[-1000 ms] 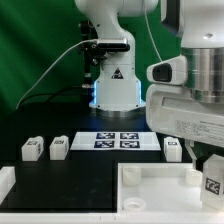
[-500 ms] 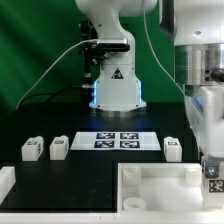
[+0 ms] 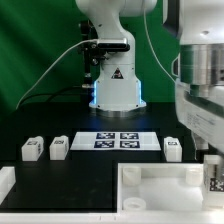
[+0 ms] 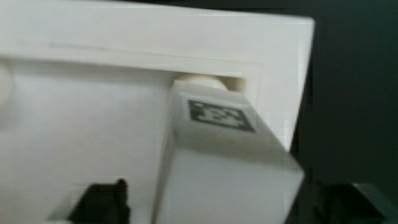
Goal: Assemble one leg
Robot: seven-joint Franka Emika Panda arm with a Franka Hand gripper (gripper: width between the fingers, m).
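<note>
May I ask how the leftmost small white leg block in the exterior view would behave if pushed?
The small white plastic block-shaped leg looks rigid, so it probably won't flex. Flat-sided and squat, it should slide on the black table rather than roll. Being small, it is likely light and easily nudged.

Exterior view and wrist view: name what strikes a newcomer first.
The gripper looms at the exterior view's right, over a corner of the white panel. In the wrist view a tagged leg fills the frame, its tip at the panel's corner socket.
</note>
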